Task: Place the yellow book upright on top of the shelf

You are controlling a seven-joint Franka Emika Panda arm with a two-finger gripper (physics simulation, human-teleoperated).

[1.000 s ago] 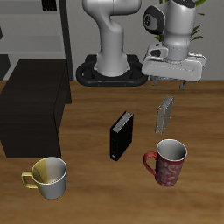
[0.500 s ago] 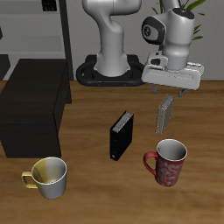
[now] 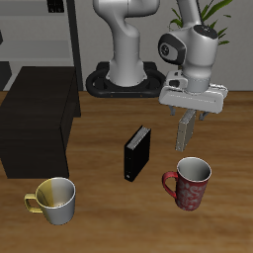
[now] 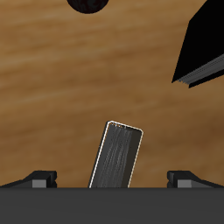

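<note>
The yellow book (image 3: pixel 185 131) stands upright on the wooden table, just behind the red mug. It also shows in the wrist view (image 4: pixel 116 156), thin and speckled grey, standing between my fingers. My gripper (image 3: pixel 189 113) is open directly above the book's top edge, with one finger on each side, and holds nothing. In the wrist view (image 4: pixel 112 178) the fingertips (image 4: pixel 40 178) stand wide apart. The shelf (image 3: pixel 35 119) is the low black cabinet across the table, its flat top bare.
A black book (image 3: pixel 137 151) stands upright mid-table and also shows in the wrist view (image 4: pixel 206 48). A red mug (image 3: pixel 191 183) sits near the front edge, close to the yellow book. A yellow mug (image 3: pixel 56 200) stands before the shelf. A grey rack (image 3: pixel 59 30) stands behind it.
My gripper has come down and a little forward, from well above the yellow book to just over its top. The book and the other things have not moved.
</note>
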